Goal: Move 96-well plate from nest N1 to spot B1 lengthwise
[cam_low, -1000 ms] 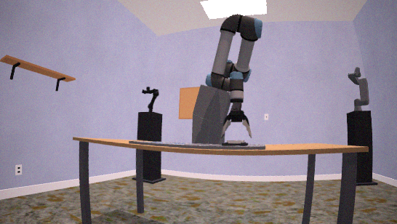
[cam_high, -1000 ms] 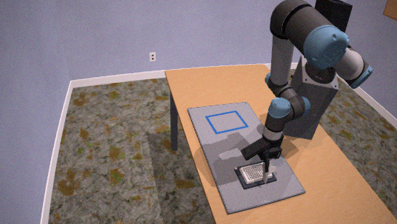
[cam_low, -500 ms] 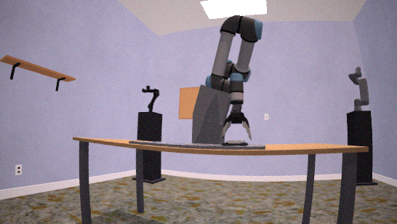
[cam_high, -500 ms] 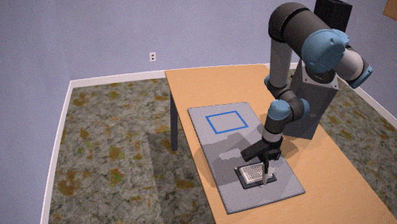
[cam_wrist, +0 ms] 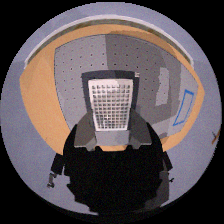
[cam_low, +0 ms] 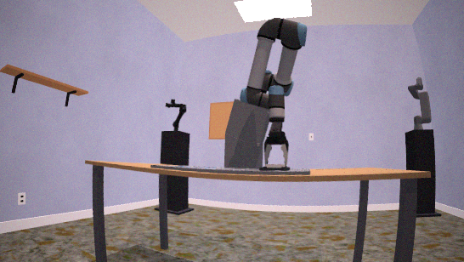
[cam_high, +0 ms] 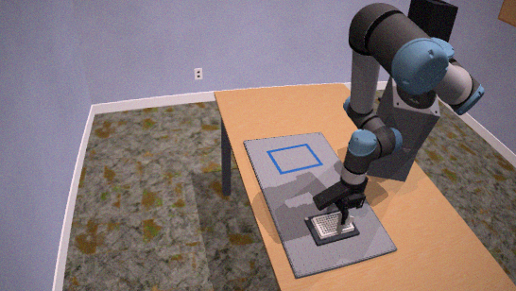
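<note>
The white 96-well plate (cam_high: 331,224) sits in the black plate nest (cam_high: 332,231) on the grey mat, near the mat's front end. My gripper (cam_high: 341,223) is lowered over it with the fingers shut on the plate's long sides. In the wrist view the plate (cam_wrist: 112,104) lies between the two grey fingers, still seated in the nest (cam_wrist: 110,78). In the exterior view the gripper (cam_low: 275,163) reaches down to the table surface. The blue taped outline (cam_high: 294,158) lies at the mat's far end, and it also shows in the wrist view (cam_wrist: 183,107).
The grey mat lies on an orange table. The robot's grey pedestal (cam_high: 406,132) stands at the table's right side. Black pedestals with other arms (cam_low: 174,170) stand behind the table.
</note>
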